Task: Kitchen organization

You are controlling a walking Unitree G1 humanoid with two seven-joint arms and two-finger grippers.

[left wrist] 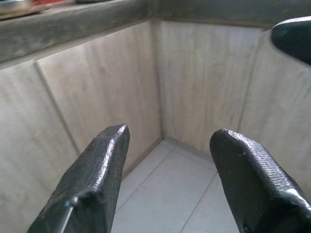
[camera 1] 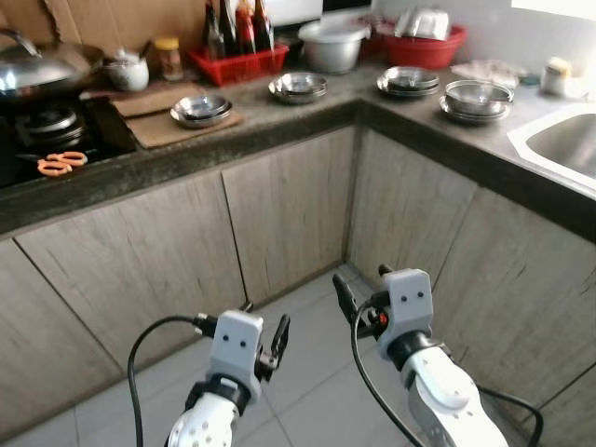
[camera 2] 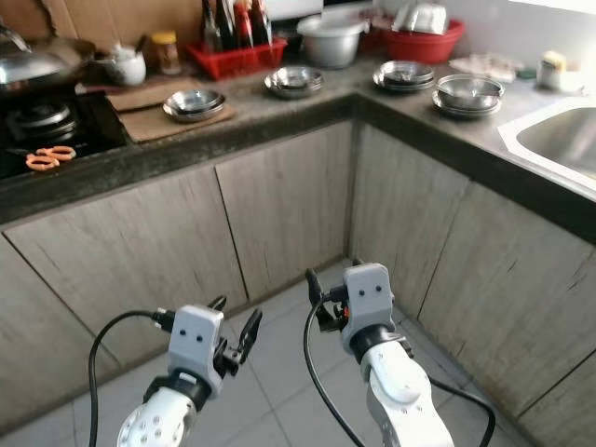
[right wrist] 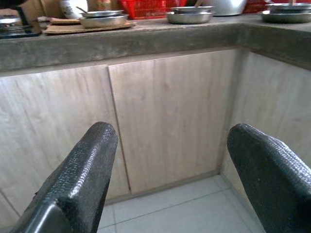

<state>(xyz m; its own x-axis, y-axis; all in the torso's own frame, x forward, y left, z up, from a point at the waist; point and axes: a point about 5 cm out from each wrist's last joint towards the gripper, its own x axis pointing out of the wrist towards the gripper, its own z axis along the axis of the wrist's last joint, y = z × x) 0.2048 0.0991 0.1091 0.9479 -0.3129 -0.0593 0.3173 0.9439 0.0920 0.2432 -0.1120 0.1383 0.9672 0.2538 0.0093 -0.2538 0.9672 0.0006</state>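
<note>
steel bowls (camera 1: 201,109) are stacked along the corner bench (camera 1: 279,121), near a red basket (camera 1: 237,63) | left claw (camera 1: 264,328) is held wide open, empty, low before the cabinet doors (camera 1: 279,214) | right claw (camera 1: 361,291) is likewise spread wide, nothing gripped, above the tiled floor (camera 1: 307,382)

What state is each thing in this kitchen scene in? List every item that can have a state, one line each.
Left hand: open, empty, low before the cabinets.
Right hand: open, empty, low before the cabinets.
Cabinet doors: shut.
Wok: on the stove, lid on.
Steel bowls: stacked, upright.
Sink: no water visible.
Orange scissors: lying flat, closed.
</note>
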